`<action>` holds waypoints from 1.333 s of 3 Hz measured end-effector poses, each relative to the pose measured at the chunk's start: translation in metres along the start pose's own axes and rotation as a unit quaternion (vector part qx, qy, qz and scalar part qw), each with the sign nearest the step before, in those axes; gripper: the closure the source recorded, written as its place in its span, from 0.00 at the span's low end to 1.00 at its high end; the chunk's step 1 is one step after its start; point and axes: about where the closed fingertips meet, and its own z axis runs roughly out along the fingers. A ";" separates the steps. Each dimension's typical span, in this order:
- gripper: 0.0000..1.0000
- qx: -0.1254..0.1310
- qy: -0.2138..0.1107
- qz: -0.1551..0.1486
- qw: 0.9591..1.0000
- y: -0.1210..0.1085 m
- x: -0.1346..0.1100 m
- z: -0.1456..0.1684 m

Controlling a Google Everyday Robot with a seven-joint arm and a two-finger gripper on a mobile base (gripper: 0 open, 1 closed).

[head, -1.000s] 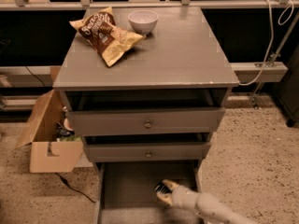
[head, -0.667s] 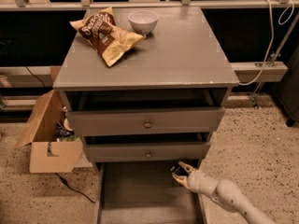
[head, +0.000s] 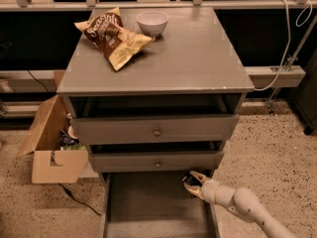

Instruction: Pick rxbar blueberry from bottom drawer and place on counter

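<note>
The bottom drawer (head: 148, 207) is pulled out and its plain grey floor shows bare. My gripper (head: 193, 183) is over the drawer's back right corner, just under the front of the middle drawer (head: 156, 161). Its pale fingers (head: 199, 175) are closed on a small dark bar, the rxbar blueberry (head: 188, 180), which sticks out from between them. The counter (head: 193, 58) is the cabinet's broad grey top, well above the gripper.
A brown-and-yellow chip bag (head: 112, 35) and a white bowl (head: 152, 22) sit at the counter's back left. The top drawer (head: 156, 129) stands slightly open. An open cardboard box (head: 49, 148) is on the floor to the left. A cable (head: 285, 38) hangs at the right.
My gripper has moved from the middle of the drawer floor up and to the right, towards the back right corner, with the dark bar in it.
</note>
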 end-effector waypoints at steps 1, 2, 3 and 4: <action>1.00 0.022 -0.030 -0.019 0.999 -0.013 -0.032 -0.034; 1.00 0.069 -0.051 -0.053 0.995 -0.034 -0.083 -0.096; 1.00 0.110 -0.069 -0.087 0.988 -0.045 -0.131 -0.153; 1.00 0.141 -0.073 -0.127 0.979 -0.052 -0.180 -0.196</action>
